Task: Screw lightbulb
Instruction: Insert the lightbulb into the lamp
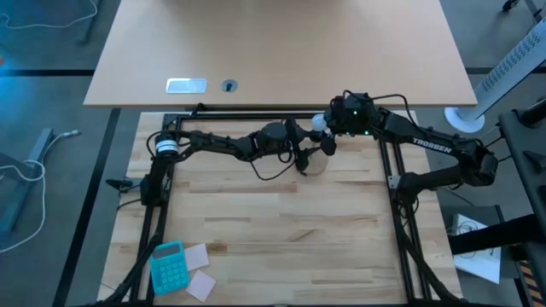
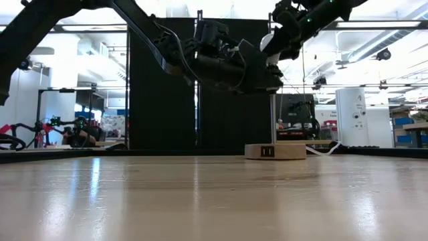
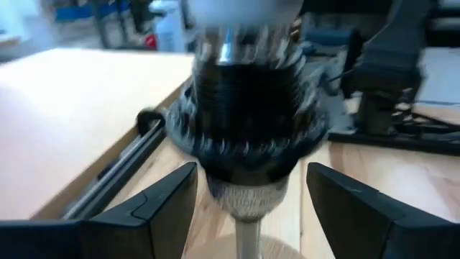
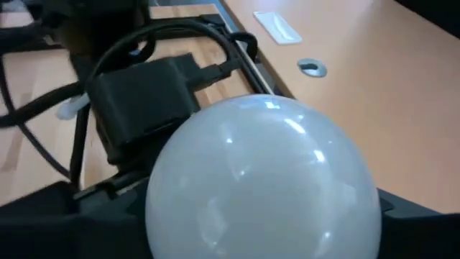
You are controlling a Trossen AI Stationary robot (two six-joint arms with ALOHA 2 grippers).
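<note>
The right claw [image 1: 322, 124] grips the white lightbulb [image 4: 262, 180] above the black socket [image 3: 244, 122], which the left claw [image 3: 248, 208] straddles with its fingers apart.

2 dark arms [image 1: 444, 145], white lettering, perhaps "TROSSEN".

lightbulb [image 4: 262, 180]: glossy white
socket [image 3: 244, 122]: black, ribbed
stand base [image 2: 275, 150]: pale wood
table [image 1: 281, 230]: light wood planks
calculator [image 1: 168, 266], near left: turquoise
arms: dark
far desk [image 1: 281, 51]: plain tan
</note>
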